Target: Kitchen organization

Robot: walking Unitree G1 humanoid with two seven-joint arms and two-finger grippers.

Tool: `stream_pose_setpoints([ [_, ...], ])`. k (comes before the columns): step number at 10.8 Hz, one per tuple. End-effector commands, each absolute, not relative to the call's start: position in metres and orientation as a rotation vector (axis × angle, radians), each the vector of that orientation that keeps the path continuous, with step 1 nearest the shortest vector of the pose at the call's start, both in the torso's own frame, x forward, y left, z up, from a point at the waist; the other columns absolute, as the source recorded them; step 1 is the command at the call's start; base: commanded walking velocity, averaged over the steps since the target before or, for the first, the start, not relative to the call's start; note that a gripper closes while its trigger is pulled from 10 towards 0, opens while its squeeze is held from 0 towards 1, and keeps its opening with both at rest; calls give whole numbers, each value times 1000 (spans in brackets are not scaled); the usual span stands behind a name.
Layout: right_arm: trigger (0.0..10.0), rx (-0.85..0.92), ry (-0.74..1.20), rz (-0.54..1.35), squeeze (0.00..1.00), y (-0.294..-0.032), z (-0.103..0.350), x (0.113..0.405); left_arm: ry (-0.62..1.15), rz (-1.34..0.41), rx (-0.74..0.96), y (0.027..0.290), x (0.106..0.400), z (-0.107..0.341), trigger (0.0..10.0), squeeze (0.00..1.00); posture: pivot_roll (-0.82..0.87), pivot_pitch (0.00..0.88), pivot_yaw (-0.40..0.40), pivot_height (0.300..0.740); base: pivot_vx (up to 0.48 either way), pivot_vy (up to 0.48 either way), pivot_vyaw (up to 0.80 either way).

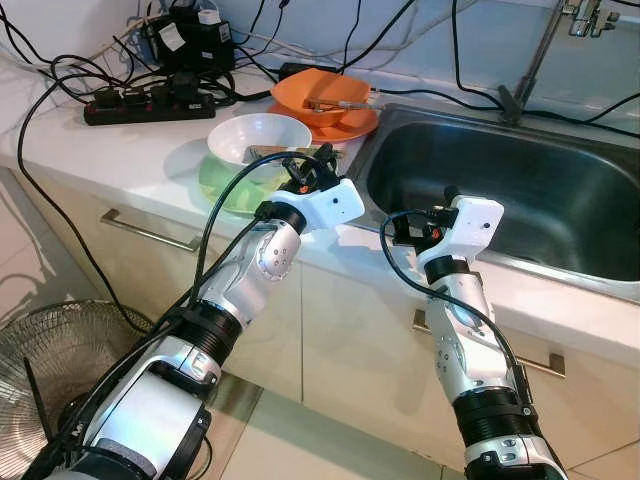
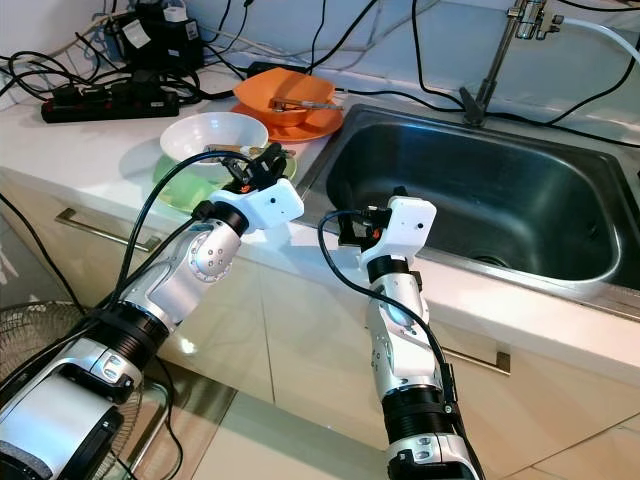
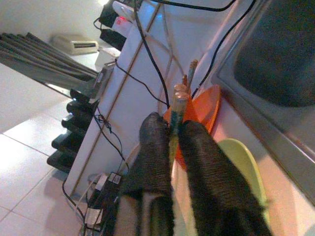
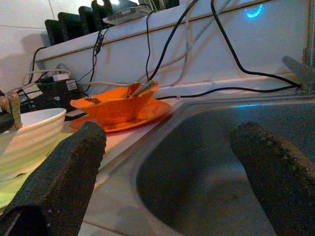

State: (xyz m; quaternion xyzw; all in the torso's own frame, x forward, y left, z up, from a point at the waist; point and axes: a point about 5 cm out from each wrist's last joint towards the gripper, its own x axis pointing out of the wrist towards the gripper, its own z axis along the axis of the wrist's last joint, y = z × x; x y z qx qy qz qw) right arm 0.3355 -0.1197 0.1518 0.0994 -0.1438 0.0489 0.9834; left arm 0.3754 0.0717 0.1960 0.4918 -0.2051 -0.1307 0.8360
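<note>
Where the left gripper (image 3: 170,147) closes its two black fingers (image 3: 152,147), it clamps pieces of cutlery: pale, greenish along the shaft, with rounded tan ends. Their long axis runs straight on from the fingers, the free ends pointing away from the wrist toward the orange bowl (image 1: 320,94) and the tiled wall behind the bench (image 1: 120,150). From the head views the gripper (image 1: 308,168) sits just over the near rim of the white bowl (image 1: 258,137), and the pieces are too thin there to trace clearly.

That white bowl rests on a light green plate (image 1: 215,185), which lies on the white bench beside the sink (image 1: 520,200). Behind it the orange bowl stands on an orange plate (image 1: 345,124) at the sink's back corner; something thin lies across the orange bowl, and I cannot tell what it is. A black power strip (image 1: 150,105) and a tangle of black cables (image 1: 60,75) lie further back on the bench, by the wall.

The right gripper (image 4: 172,172) has its fingers (image 4: 59,172) spread wide and grasps nothing; it hovers at the sink's near edge, facing across the steel basin. A tap (image 2: 495,60) rises behind the sink. Below the bench are pale cabinet fronts with metal handles (image 1: 150,232), and a wire fan (image 1: 60,350) stands on the floor by the robot's left arm.
</note>
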Motion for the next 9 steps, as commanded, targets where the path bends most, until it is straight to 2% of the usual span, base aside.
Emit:
stream_pose_setpoints([
  [1, 10000, 198, -293, 84, 0, -123, 151, 334, -439, -289, 1043, 70, 376, 195, 0, 0, 46, 30, 20, 740, 0, 0, 0],
  [4, 10000, 201, -293, 82, 0, -123, 151, 334, -453, -286, 1055, 70, 376, 197, 0, 0, 47, 29, 22, 740, 0, 0, 0],
  [8, 10000, 202, -295, 81, 0, -123, 151, 334, -641, -171, 1092, 70, 371, 238, 0, 0, 51, 27, 19, 740, 0, 0, 0],
  [9, 10000, 203, -294, 83, 0, -123, 151, 334, -609, -182, 1070, 71, 372, 235, 0, 0, 54, 26, 18, 740, 0, 0, 0],
])
